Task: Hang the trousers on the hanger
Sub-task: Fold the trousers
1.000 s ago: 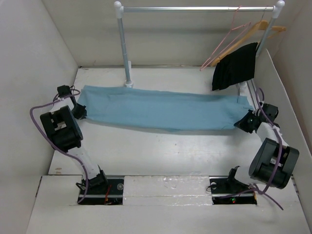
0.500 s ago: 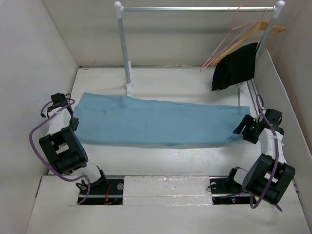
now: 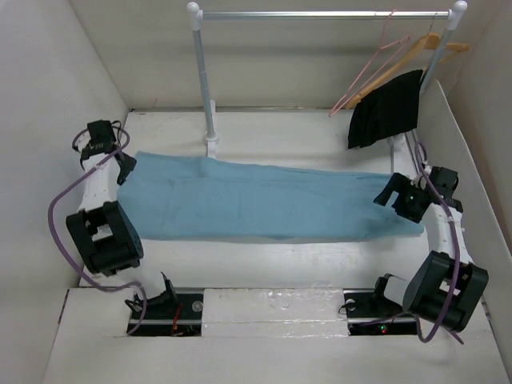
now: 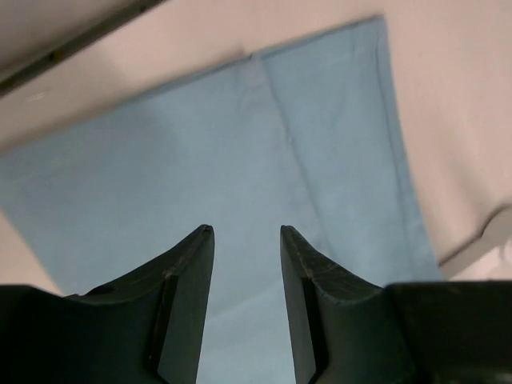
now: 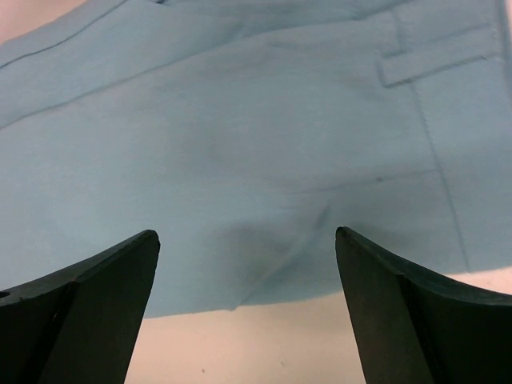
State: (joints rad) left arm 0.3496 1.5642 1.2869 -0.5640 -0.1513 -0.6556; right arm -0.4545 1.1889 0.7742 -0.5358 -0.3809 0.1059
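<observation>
Trousers (image 3: 264, 200) are laid flat and stretched lengthwise, left to right, across the middle of the table (image 3: 264, 268). They are just short of the foot of the rail (image 3: 320, 14) at the far side. The cloth is smoothed out with few wrinkles, presumably so that it can be folded or picked up cleanly along its length.

Left gripper (image 3: 126, 168) is stationed at the left end of the cloth. In the wrist view its jaws (image 4: 246, 232) are parted by a narrow gap with nothing between them, and the trousers (image 4: 240, 144) are seen below, untouched.

Right gripper (image 3: 392, 196) is stationed at the right end. Its jaws (image 5: 246, 234) are spread wide and are empty, above the part of the trousers (image 5: 240, 120) with a belt loop (so the waist end is judged to lie on the right).

One gripper is posted at each end, which is judged to suit a two-handed lift of a long, limp garment.

A pink wire hanger (image 3: 372, 68) and a wooden hanger (image 3: 416, 50) are hung at the far right of the rail, with a black garment (image 3: 386, 108) below them. It cannot be told for certain which hanger carries it. The pink one looks bare and is judged the likely target. No trouser cloth is on either hanger yet.
</observation>
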